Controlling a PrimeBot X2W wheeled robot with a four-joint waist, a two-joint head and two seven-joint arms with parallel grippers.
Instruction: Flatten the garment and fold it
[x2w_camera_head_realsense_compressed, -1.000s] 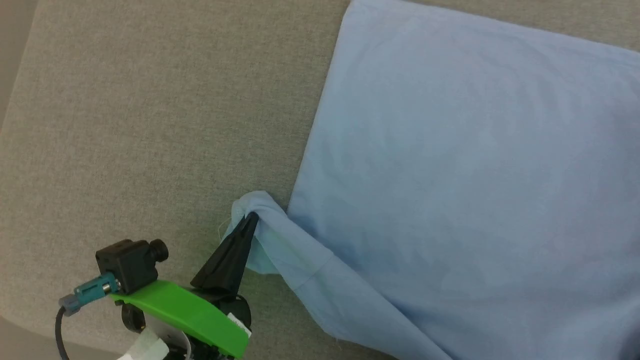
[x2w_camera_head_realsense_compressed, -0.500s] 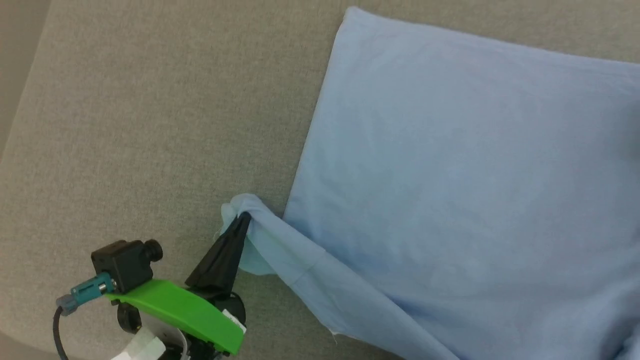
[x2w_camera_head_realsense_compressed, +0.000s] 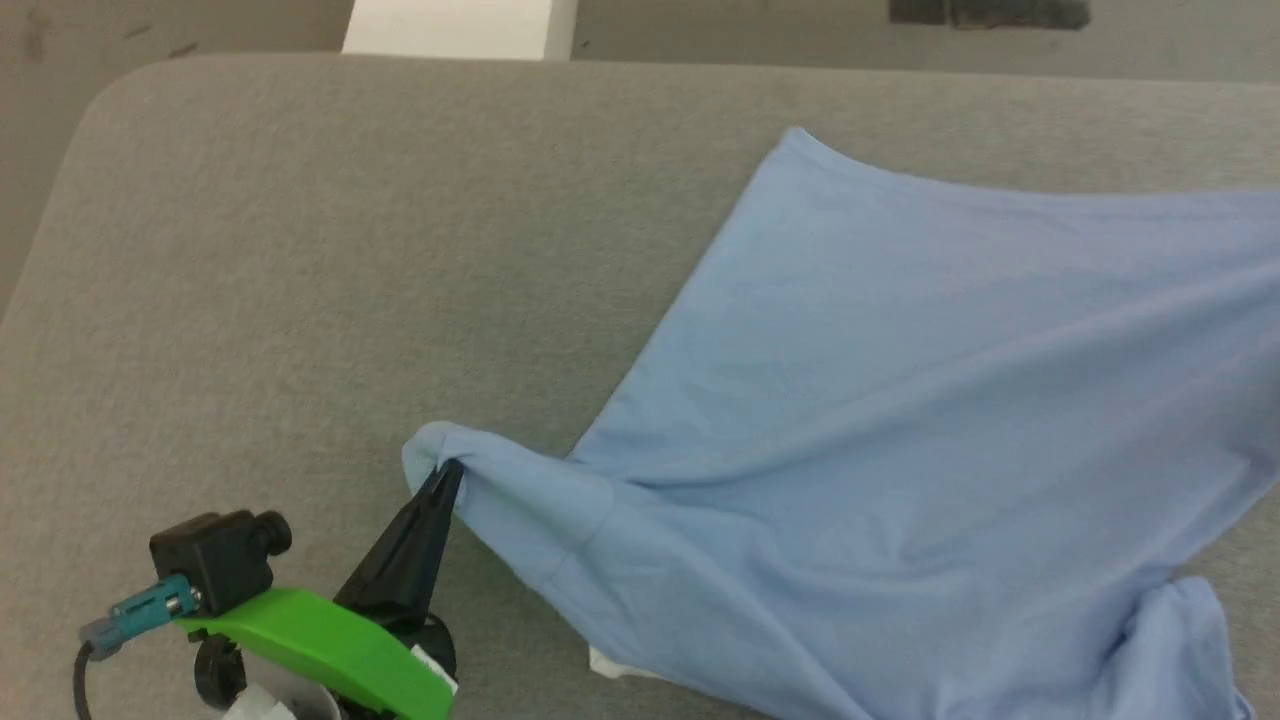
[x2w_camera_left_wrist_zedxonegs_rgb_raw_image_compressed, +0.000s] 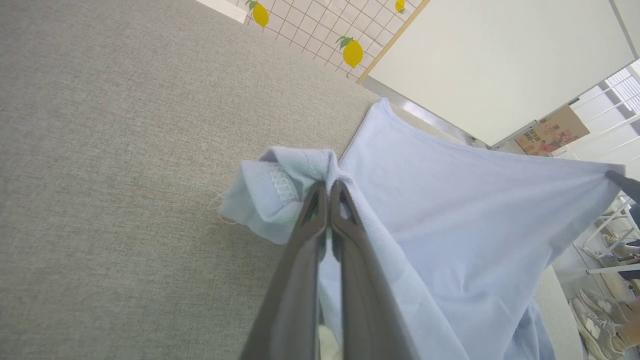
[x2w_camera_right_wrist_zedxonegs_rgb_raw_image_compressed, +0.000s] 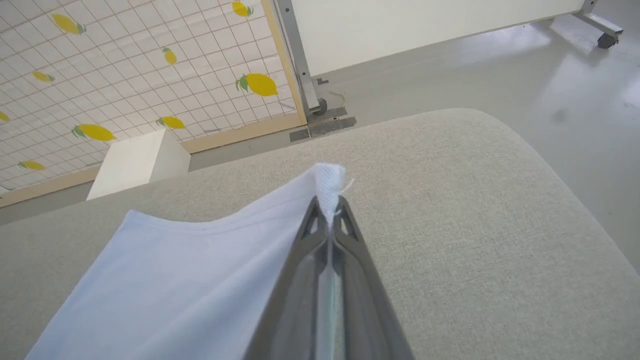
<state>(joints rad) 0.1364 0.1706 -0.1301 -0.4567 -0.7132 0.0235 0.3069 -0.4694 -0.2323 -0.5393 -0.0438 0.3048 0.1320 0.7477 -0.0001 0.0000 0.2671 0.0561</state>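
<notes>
Plain light blue garment (x2w_camera_head_realsense_compressed: 900, 400); heathered grey-beige surface (x2w_camera_head_realsense_compressed: 300, 250); black left tool (x2w_camera_head_realsense_compressed: 452, 470) on a bright green bracket (x2w_camera_head_realsense_compressed: 320, 650); white grid screen (x2w_camera_right_wrist_zedxonegs_rgb_raw_image_compressed: 125, 65) with yellow lemons.

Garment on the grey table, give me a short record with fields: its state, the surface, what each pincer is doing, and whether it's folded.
garment: light blue garment, partly spread, pulled taut between two grips, with long creases
surface: grey fabric-covered table
left pincer: left pincer shut on a bunched, stitched end of the garment
right pincer: right pincer shut on a white-tipped edge of the garment
fold: not yet done
background: lemon-patterned panel beyond the table
</notes>
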